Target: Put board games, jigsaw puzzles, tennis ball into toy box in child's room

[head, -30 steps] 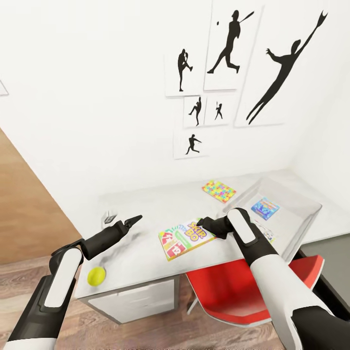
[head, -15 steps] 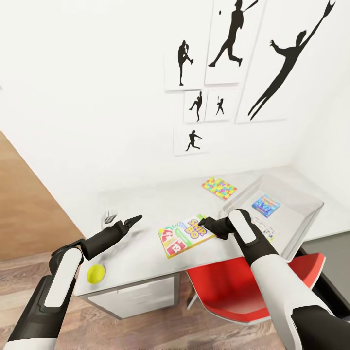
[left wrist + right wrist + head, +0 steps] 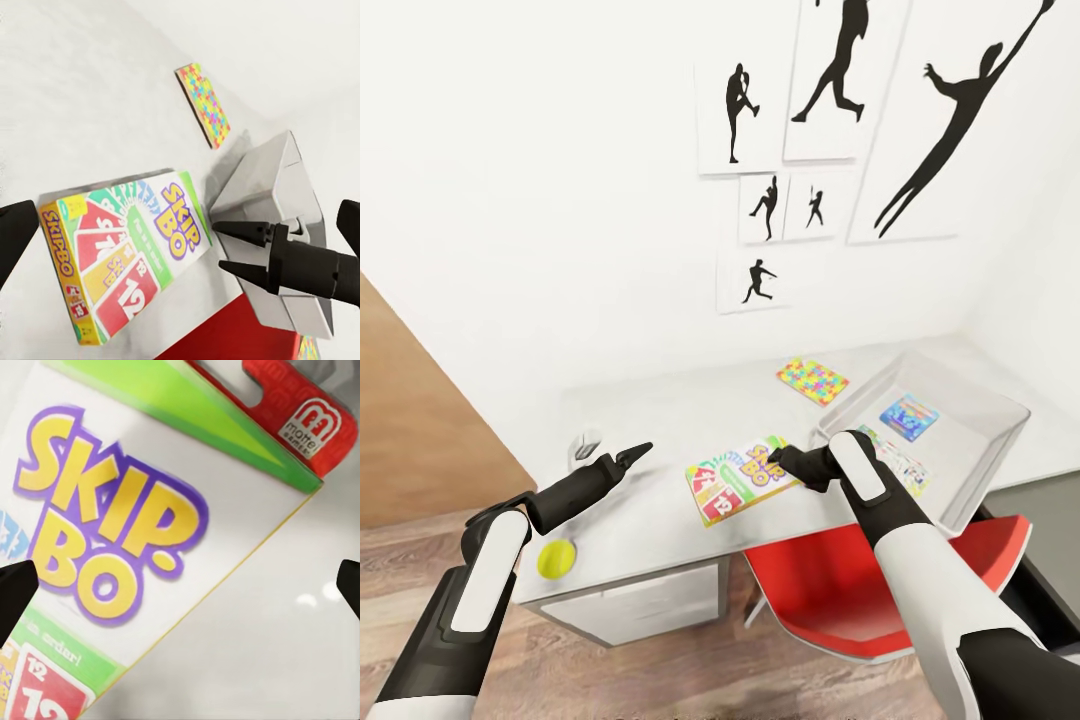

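Observation:
The Skip-Bo board game (image 3: 743, 478) (image 3: 124, 247) (image 3: 112, 532) lies flat near the table's (image 3: 690, 420) front edge. My right gripper (image 3: 776, 460) (image 3: 222, 246) hovers open over its right end. My left gripper (image 3: 641, 452) is open above the table, left of the box. A jigsaw puzzle (image 3: 812, 381) (image 3: 204, 103) lies further back. The toy box (image 3: 980, 398) (image 3: 266, 180) stands at the right. It holds a small blue board game (image 3: 909, 417) and a pale printed flat piece (image 3: 905, 467) partly hidden by my right arm. The tennis ball (image 3: 556, 558) rests at the front left corner.
A red-seated chair (image 3: 840, 590) is tucked under the table in front of me. A small grey object (image 3: 585, 443) sits on the table by my left gripper. Baseball silhouette pictures (image 3: 840, 150) hang on the white wall behind. Wood floor (image 3: 420, 420) lies to the left.
The whole view has shifted slightly, so the camera moved; table and pictures sit a little higher. Both arms hold the same pose and nothing was picked up.

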